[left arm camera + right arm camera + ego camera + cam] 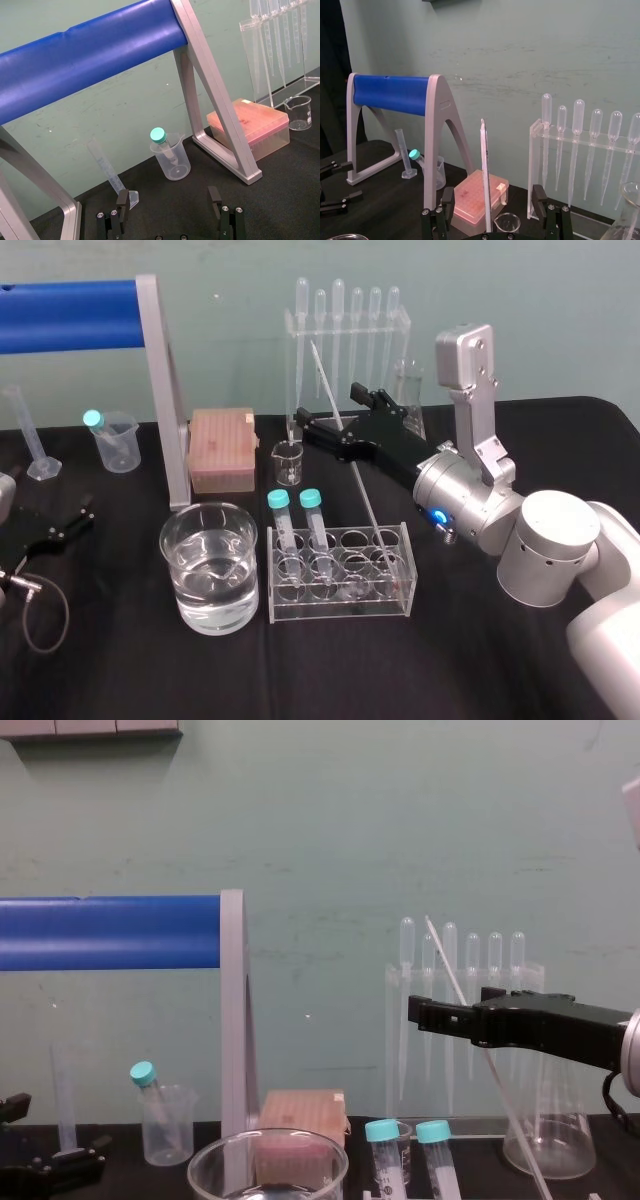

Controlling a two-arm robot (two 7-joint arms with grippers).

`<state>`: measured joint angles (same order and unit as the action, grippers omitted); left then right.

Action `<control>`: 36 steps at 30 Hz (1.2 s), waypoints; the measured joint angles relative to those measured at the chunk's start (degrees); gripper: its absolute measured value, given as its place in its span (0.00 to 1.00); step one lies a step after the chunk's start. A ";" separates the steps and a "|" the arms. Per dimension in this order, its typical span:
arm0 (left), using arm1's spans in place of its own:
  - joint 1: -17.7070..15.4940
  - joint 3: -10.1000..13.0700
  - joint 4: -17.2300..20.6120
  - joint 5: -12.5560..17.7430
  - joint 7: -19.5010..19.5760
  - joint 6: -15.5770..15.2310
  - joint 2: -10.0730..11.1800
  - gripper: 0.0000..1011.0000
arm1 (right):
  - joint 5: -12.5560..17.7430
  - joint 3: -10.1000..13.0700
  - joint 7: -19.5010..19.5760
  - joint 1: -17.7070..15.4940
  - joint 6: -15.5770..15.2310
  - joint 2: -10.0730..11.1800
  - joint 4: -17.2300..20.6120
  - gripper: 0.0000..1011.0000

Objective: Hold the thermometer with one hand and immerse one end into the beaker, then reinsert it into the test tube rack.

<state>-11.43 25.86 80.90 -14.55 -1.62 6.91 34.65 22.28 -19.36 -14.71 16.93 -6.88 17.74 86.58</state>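
My right gripper (332, 408), fingers spread wide and holding nothing, straddles the thermometer (366, 498). It stands in the test tube rack (340, 608), tilting far-left. My left gripper (168, 196) sits parked at left, fingers apart.

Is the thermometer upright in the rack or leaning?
Leaning. Its lower end sits in the rack; the thermometer tilts left, passing between the right tool's open fingers.
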 joint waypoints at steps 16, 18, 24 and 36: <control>0.00 0.00 0.00 0.00 0.00 0.00 0.00 1.00 | 0.08 -0.16 0.09 -0.01 0.04 0.07 0.01 0.94; 0.00 0.00 0.00 0.00 0.00 0.00 0.00 1.00 | 0.09 -0.17 0.10 -0.01 0.05 0.08 0.02 0.91; 0.00 0.00 0.00 0.00 0.00 0.00 0.00 1.00 | 0.13 -0.20 0.16 -0.01 0.06 0.11 0.04 0.73; 0.00 0.00 0.00 0.00 0.00 0.00 0.00 1.00 | 0.14 -0.20 0.21 -0.01 0.05 0.12 0.05 0.34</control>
<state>-11.43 25.86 80.90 -14.55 -1.62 6.91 34.64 22.42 -19.57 -14.50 16.91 -6.82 17.86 86.63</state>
